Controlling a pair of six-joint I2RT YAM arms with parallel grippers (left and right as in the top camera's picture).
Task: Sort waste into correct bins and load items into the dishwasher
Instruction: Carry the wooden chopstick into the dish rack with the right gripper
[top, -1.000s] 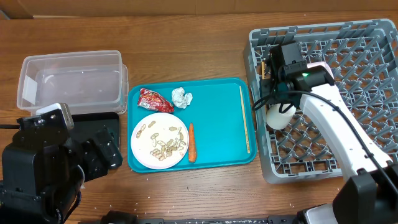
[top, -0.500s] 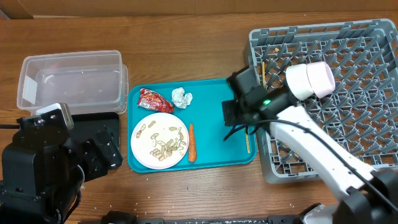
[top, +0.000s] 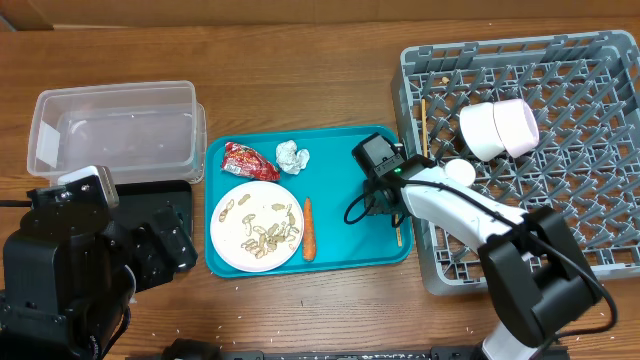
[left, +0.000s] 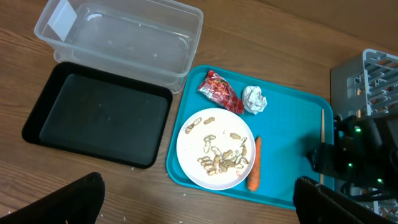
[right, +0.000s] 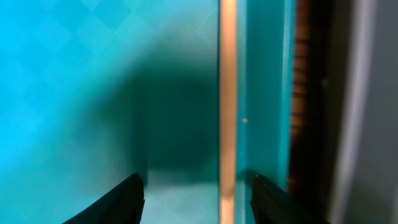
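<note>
The right claw (right: 196, 180) is spread low over the teal tray (top: 340, 150). A wooden chopstick (right: 228, 93) lies between its fingers (nearer the right one), along the tray's right edge. The left claw (left: 198, 182) is spread too.

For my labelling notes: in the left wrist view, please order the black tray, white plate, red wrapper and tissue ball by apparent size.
Largest to smallest:
1. black tray
2. white plate
3. red wrapper
4. tissue ball
The last two look fairly close.

chopstick (left: 322, 121): lower end hidden | dish rack (top: 520, 43): cut off at edge
</note>
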